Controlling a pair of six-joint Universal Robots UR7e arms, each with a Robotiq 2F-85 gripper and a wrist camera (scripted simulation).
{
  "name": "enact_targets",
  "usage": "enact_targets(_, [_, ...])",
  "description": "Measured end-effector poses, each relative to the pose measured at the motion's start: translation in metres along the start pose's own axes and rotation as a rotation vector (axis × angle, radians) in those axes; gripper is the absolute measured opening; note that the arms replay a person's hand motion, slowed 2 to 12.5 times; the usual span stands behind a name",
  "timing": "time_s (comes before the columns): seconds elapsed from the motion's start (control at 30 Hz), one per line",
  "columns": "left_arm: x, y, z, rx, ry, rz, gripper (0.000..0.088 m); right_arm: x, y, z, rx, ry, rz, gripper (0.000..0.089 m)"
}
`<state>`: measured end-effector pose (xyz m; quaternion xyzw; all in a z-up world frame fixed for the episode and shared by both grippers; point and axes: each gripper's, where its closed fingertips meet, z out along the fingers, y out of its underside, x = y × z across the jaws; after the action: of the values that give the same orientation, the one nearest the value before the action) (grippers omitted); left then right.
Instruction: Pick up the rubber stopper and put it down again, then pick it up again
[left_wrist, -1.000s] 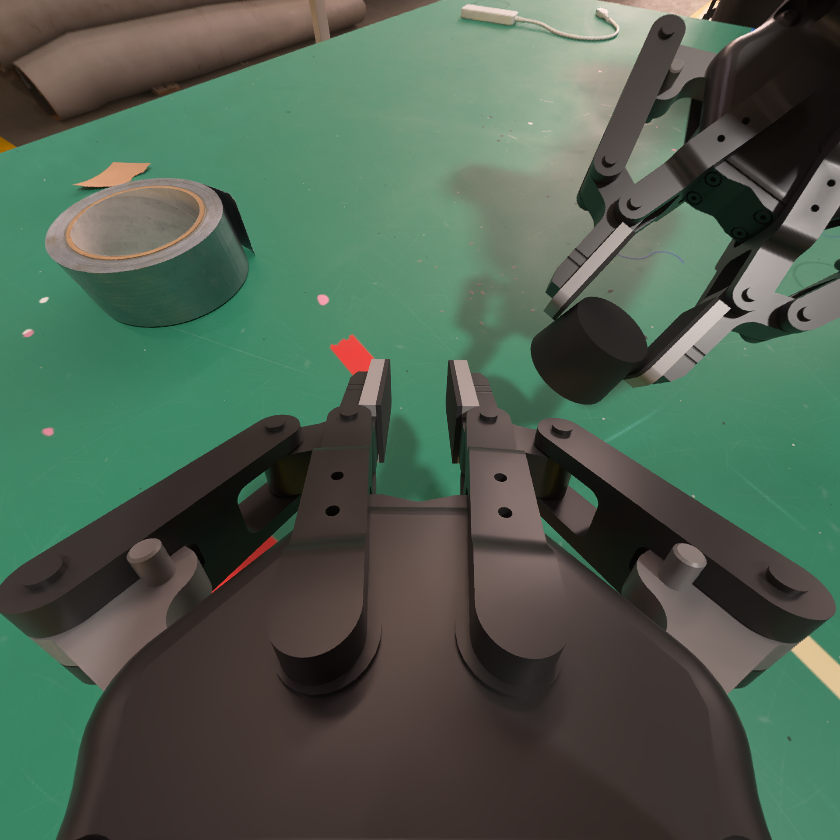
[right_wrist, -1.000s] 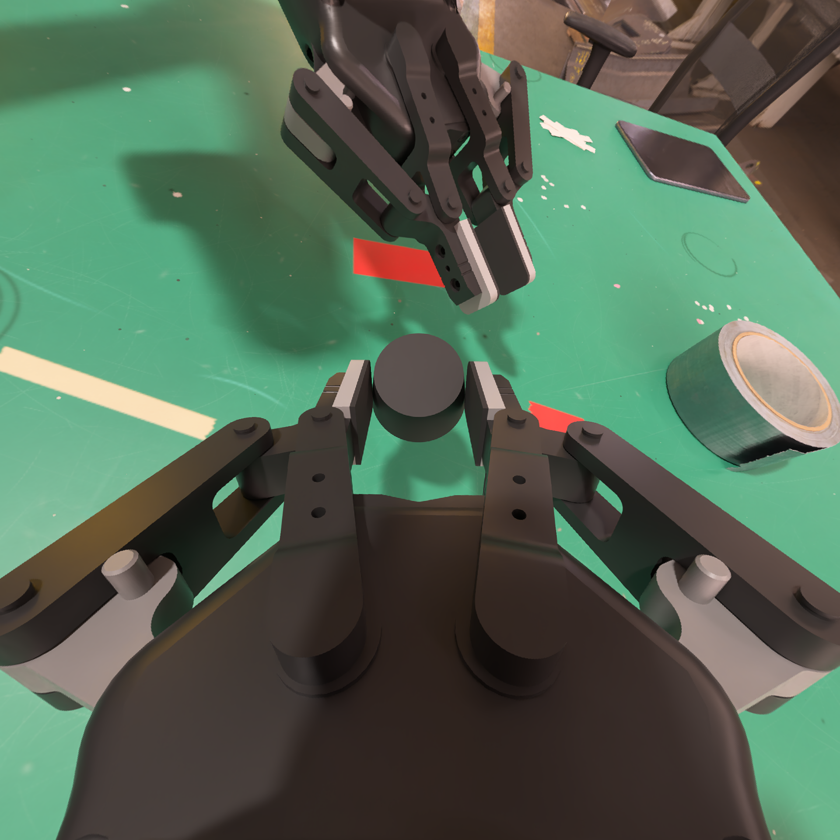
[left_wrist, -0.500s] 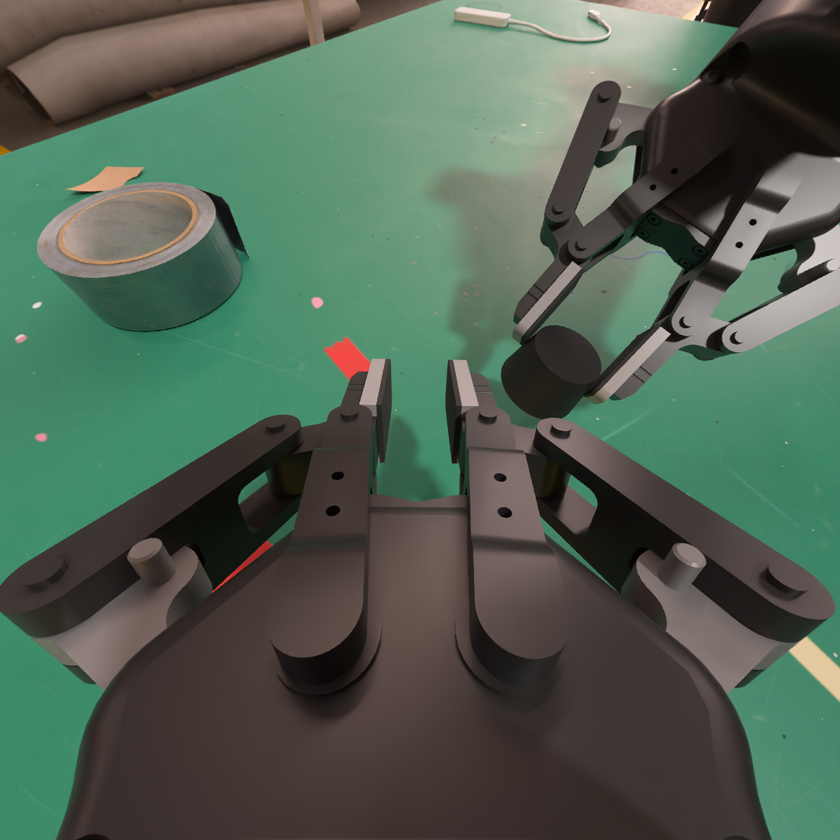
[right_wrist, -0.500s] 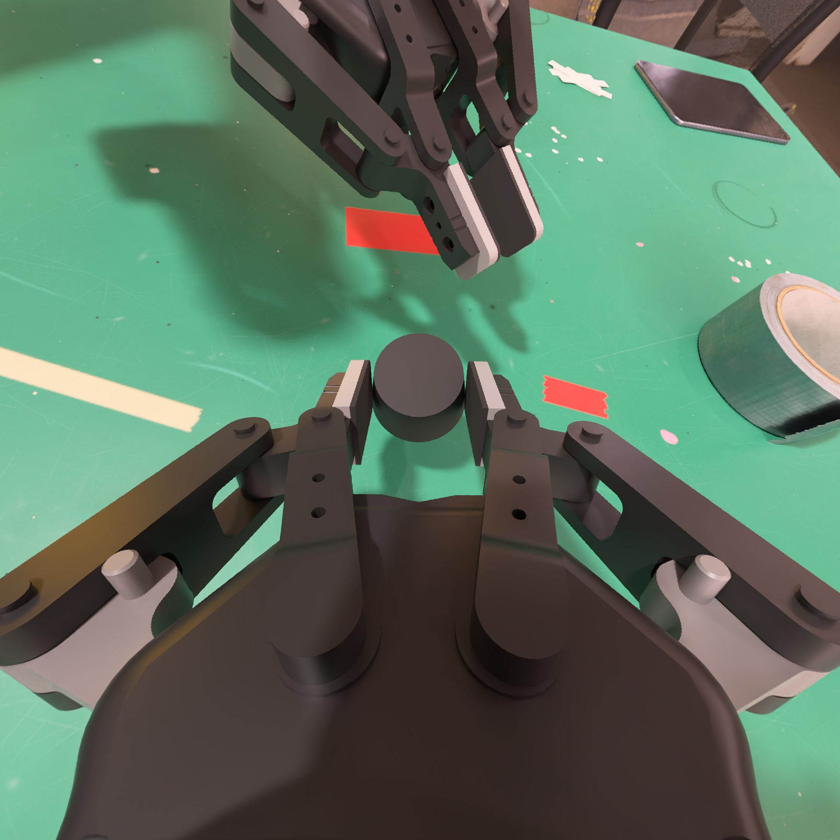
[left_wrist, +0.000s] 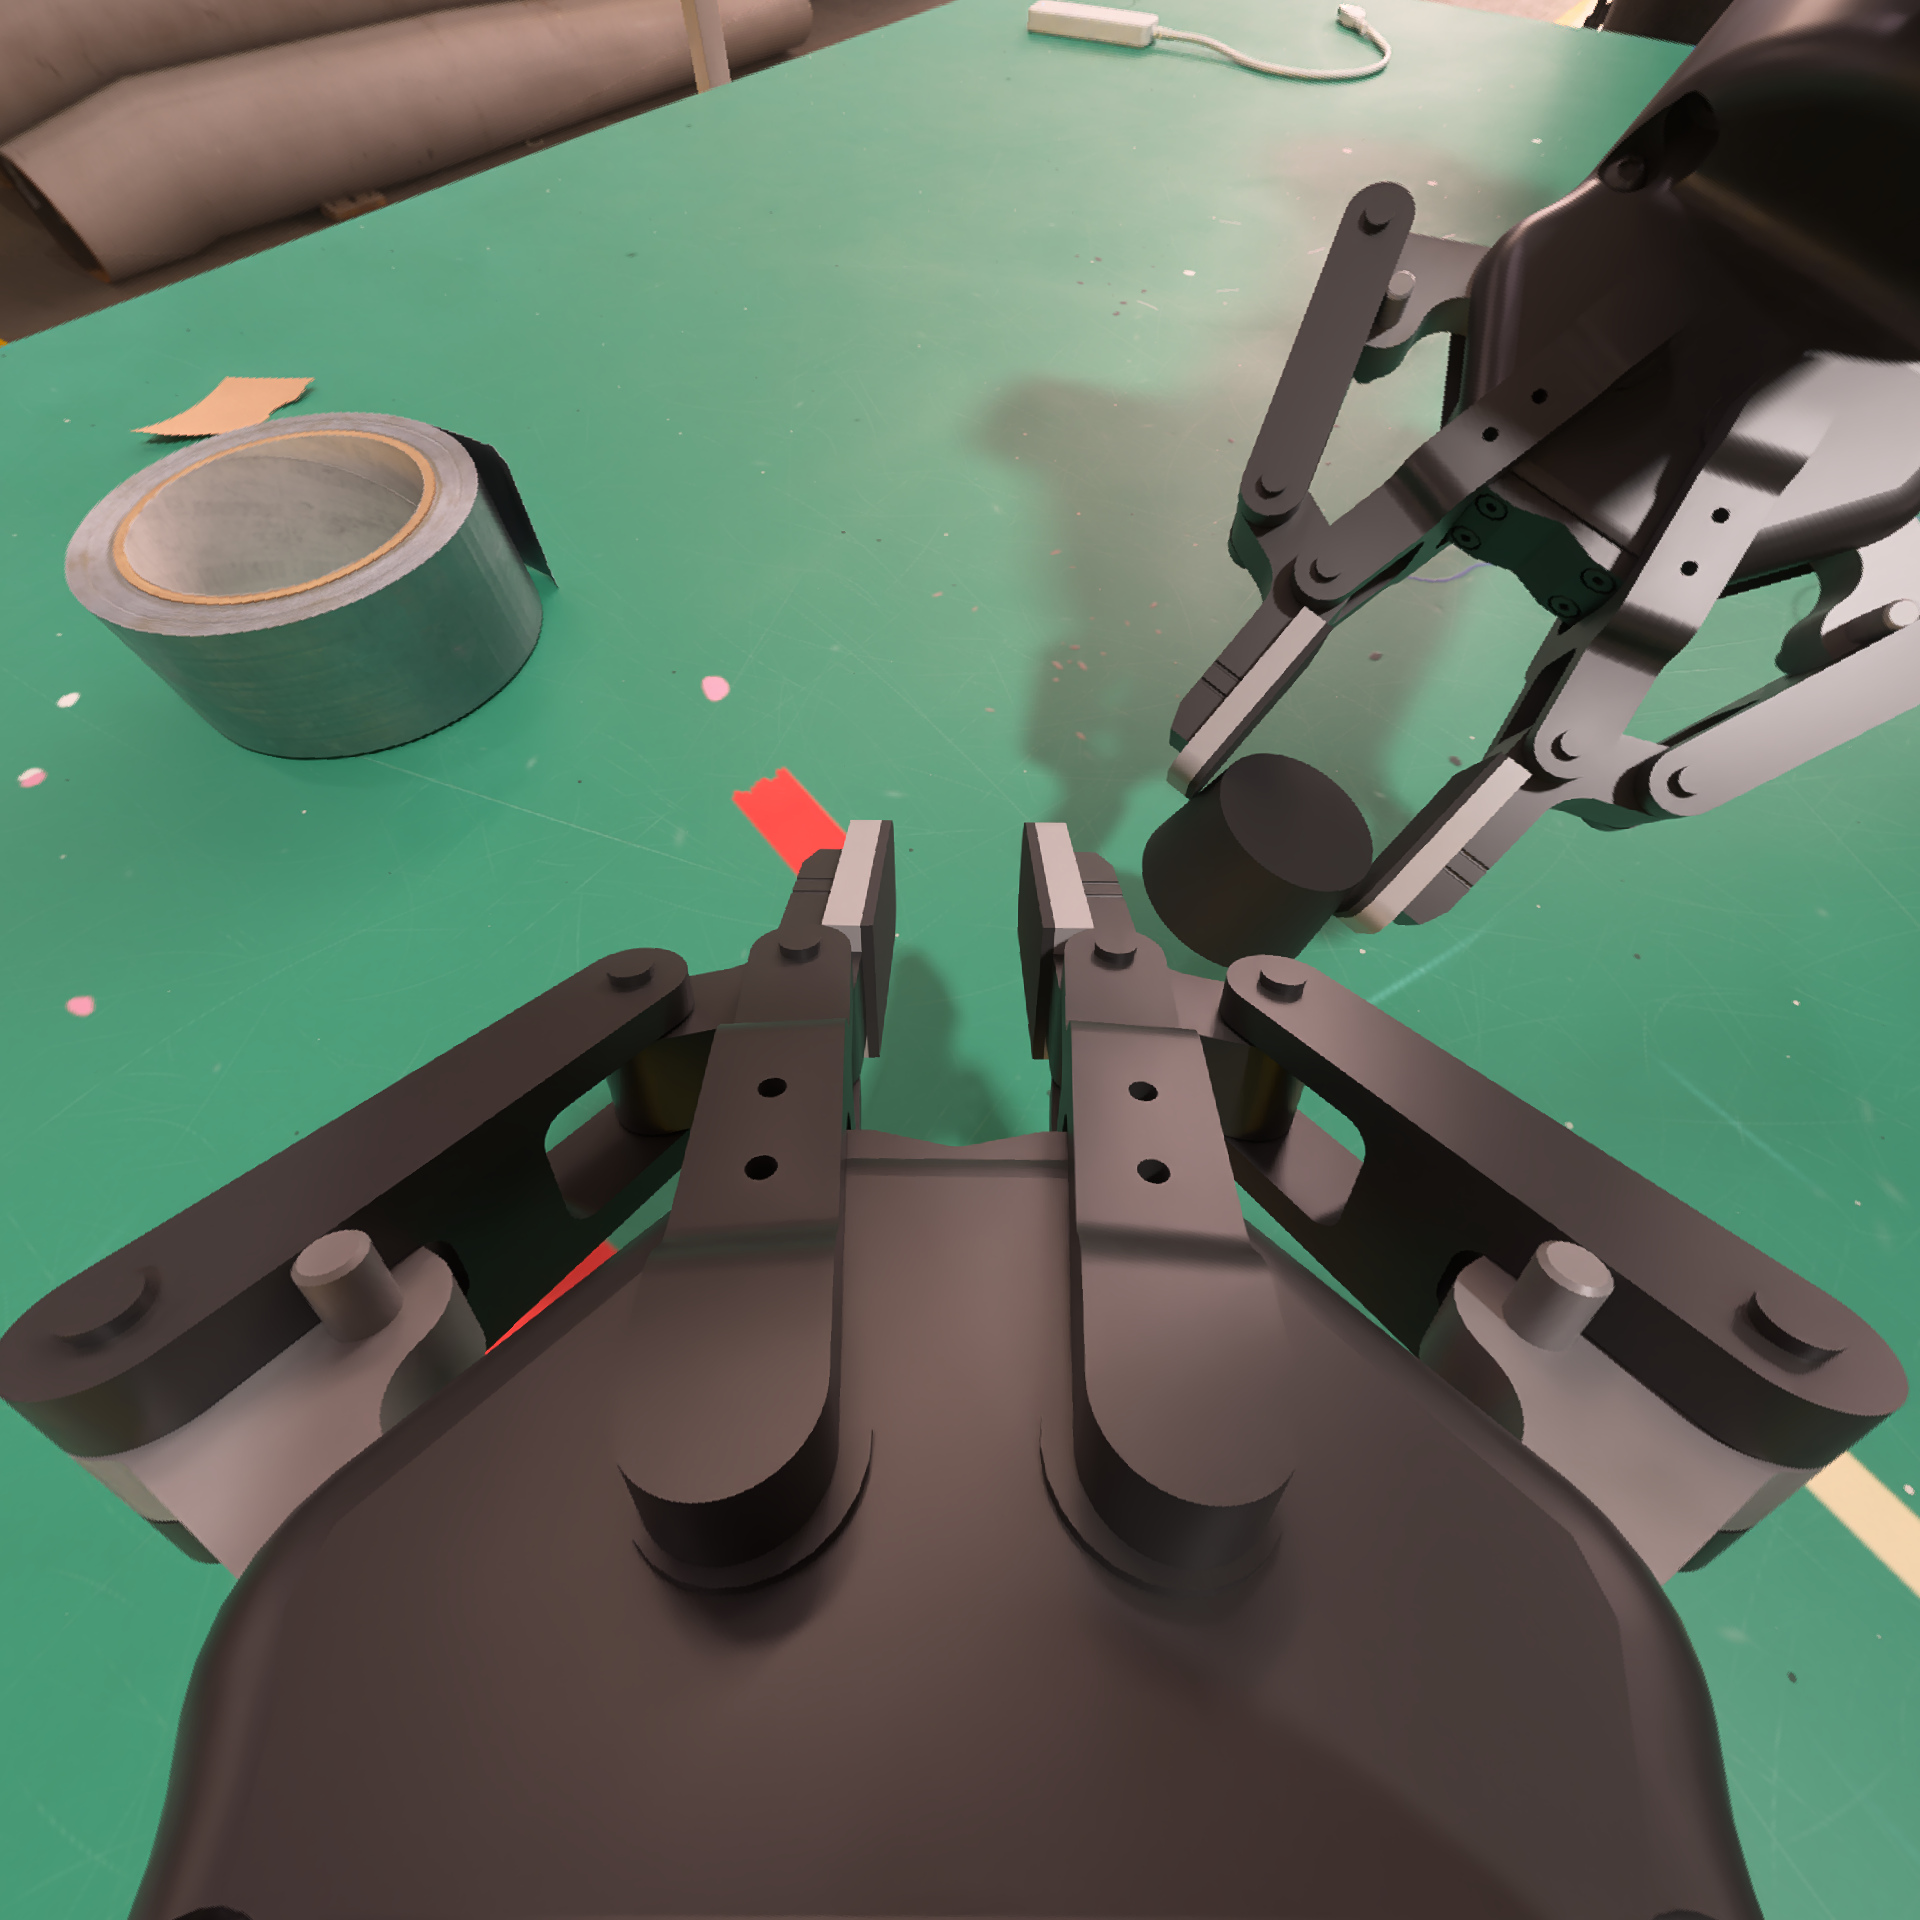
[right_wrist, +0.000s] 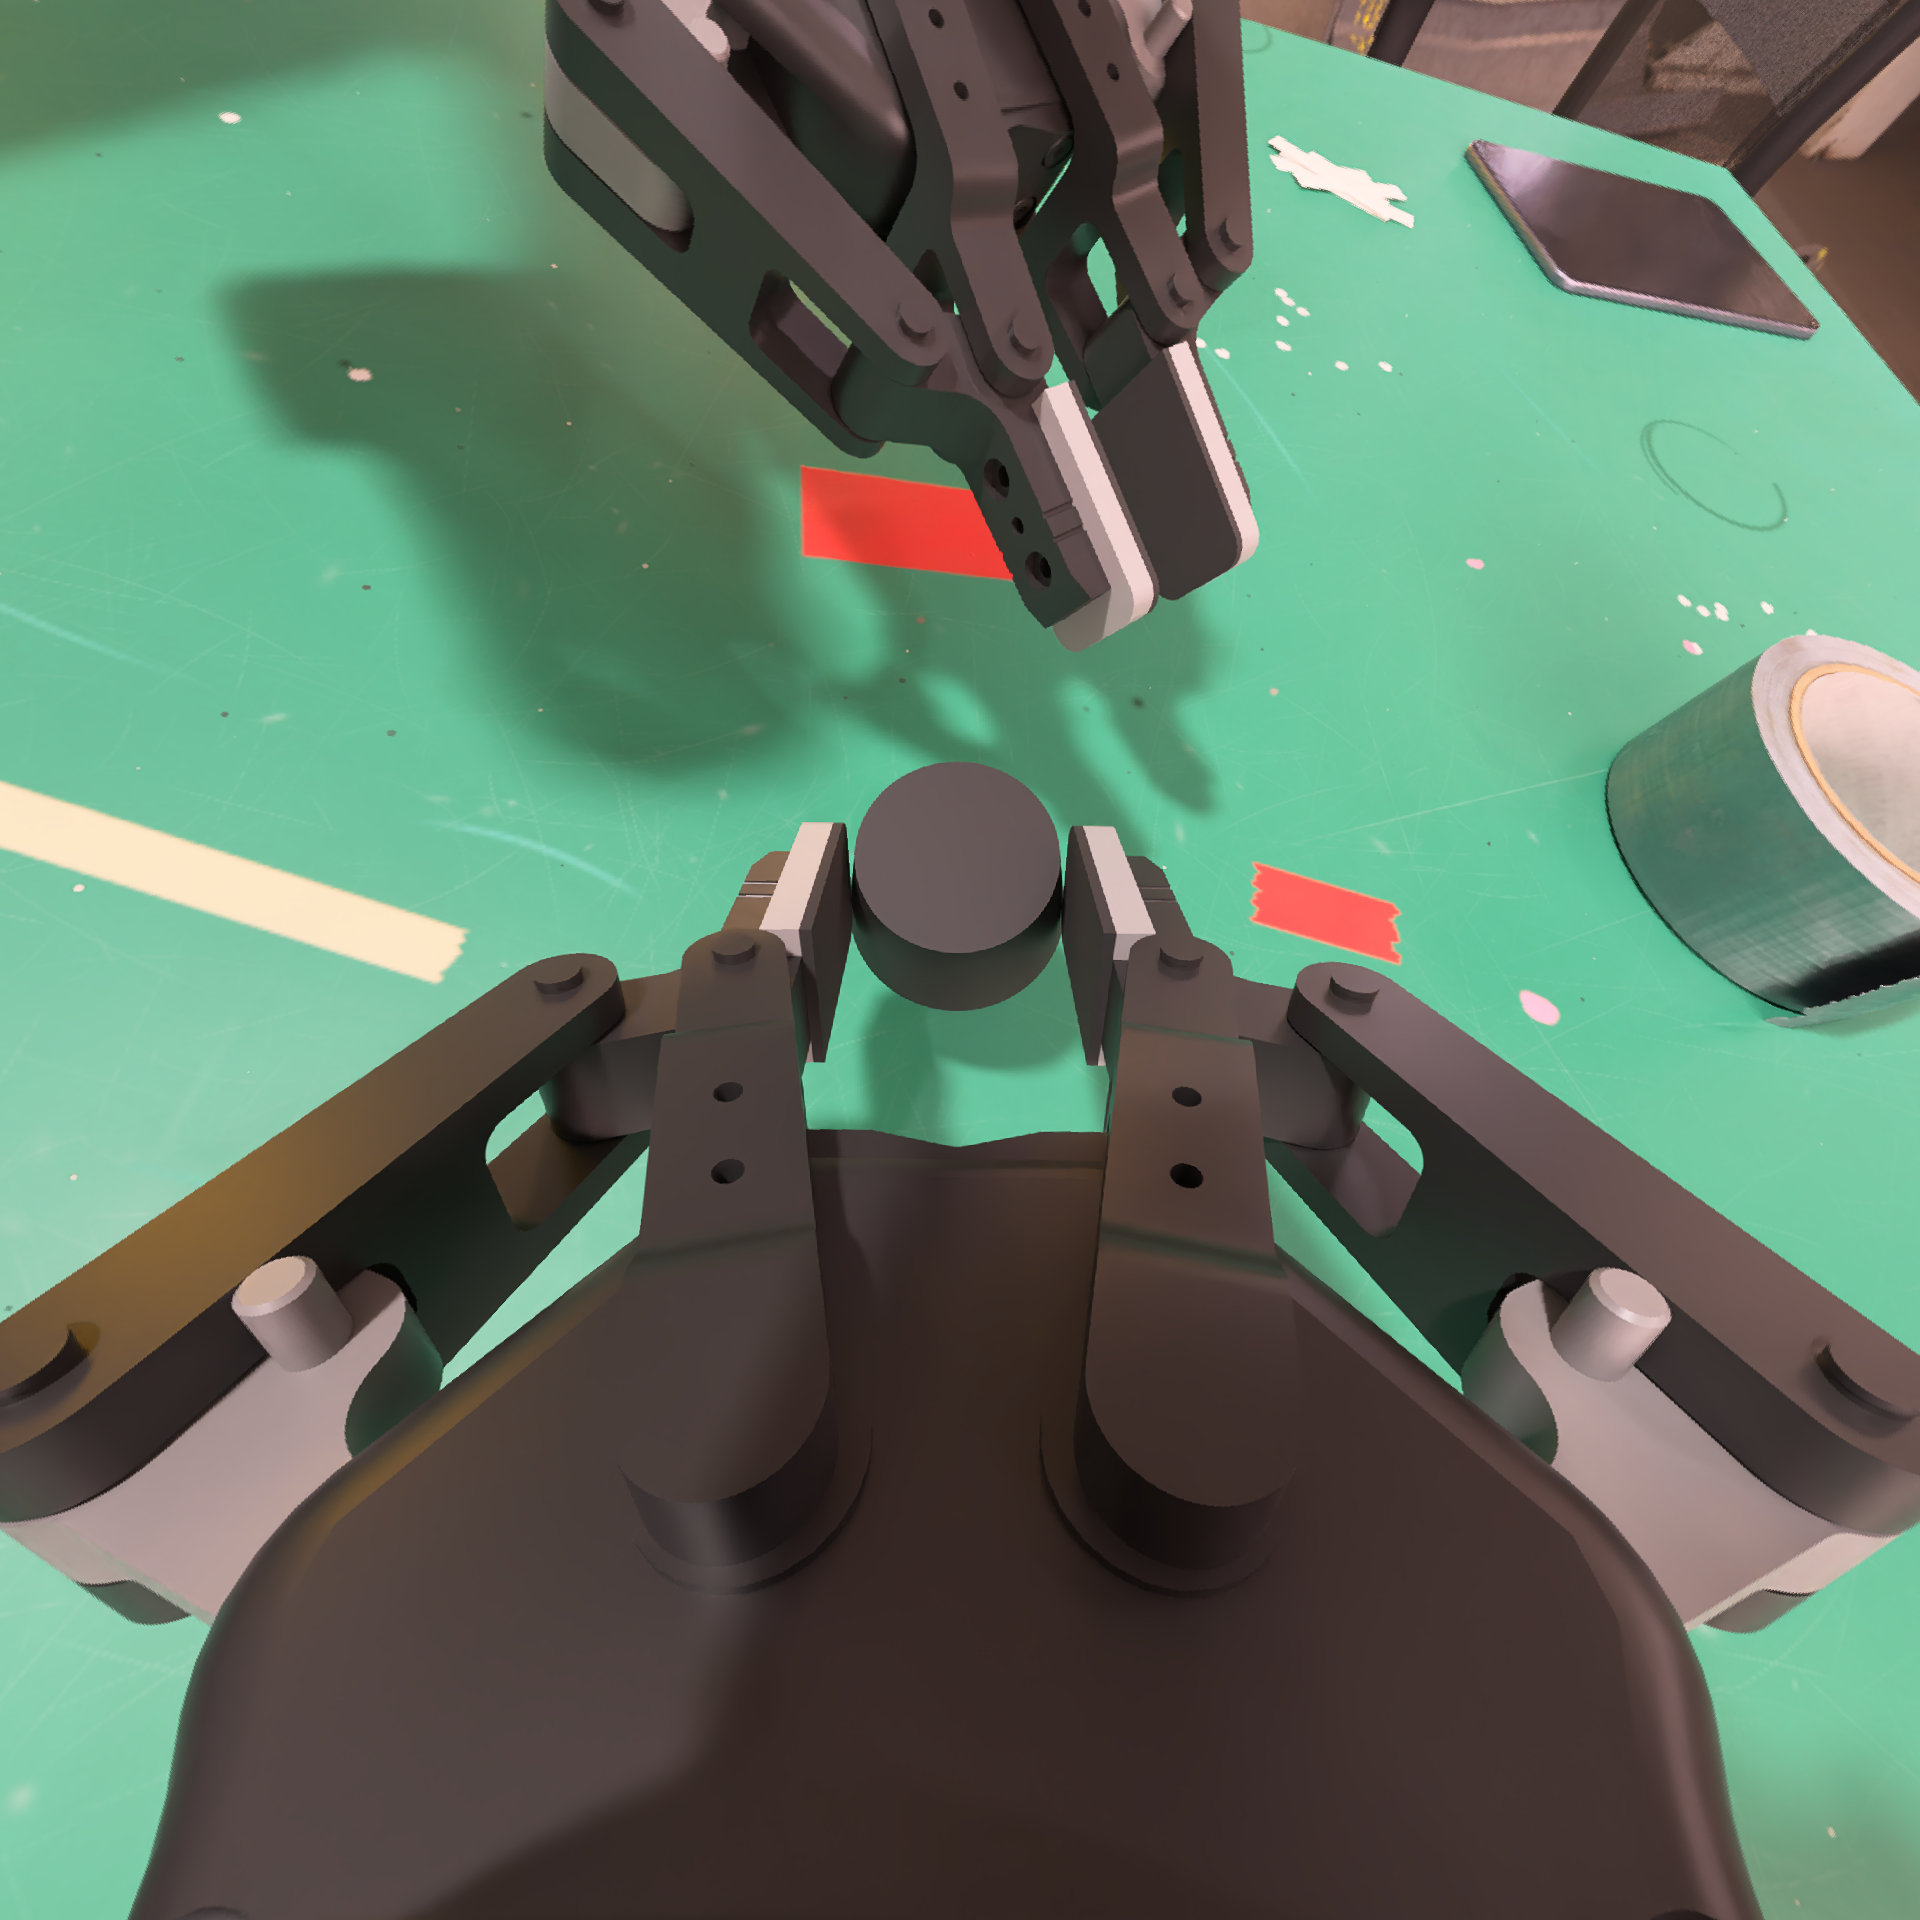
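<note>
The rubber stopper (right_wrist: 956, 904) is a short dark grey cylinder. My right gripper (right_wrist: 958, 847) is shut on it, one pad on each side. The left wrist view shows the stopper (left_wrist: 1252, 862) held tilted in the right gripper (left_wrist: 1278, 847), very low over the green table (left_wrist: 831, 364); I cannot tell if it touches. My left gripper (left_wrist: 956, 842) is empty, its pads a narrow gap apart, hovering just left of the stopper. It also shows in the right wrist view (right_wrist: 1143, 592), beyond the stopper.
A grey duct tape roll (left_wrist: 301, 592) stands at the left, also in the right wrist view (right_wrist: 1766, 831). Red tape strips (right_wrist: 894, 520) (right_wrist: 1325, 909) and a cream strip (right_wrist: 229, 883) lie flat. A dark plate (right_wrist: 1642, 239) and a white adapter with cable (left_wrist: 1091, 21) lie far off.
My right gripper has come down toward the table and closer to the left gripper, still holding the stopper. Most of the move was in the first half second. The left gripper stayed put.
</note>
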<state>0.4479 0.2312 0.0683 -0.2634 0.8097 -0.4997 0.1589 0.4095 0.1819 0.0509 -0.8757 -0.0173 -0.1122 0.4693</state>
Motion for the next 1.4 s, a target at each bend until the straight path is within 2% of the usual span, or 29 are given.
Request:
enact_targets(1.03, [0.003,0.001,0.001,-0.004,0.023,-0.011,0.0221,-0.003,0.0,0.001,-0.005,0.0,-0.027,0.0373])
enact_targets(1.23, [0.008,-0.001,0.001,0.007,0.062,-0.015,0.0243,-0.003,-0.001,0.001,-0.006,0.003,-0.036,0.0373])
enact_targets(1.4, [0.022,-0.007,0.001,0.047,0.153,-0.036,0.0341,-0.003,-0.001,0.001,-0.007,0.009,-0.043,0.0373])
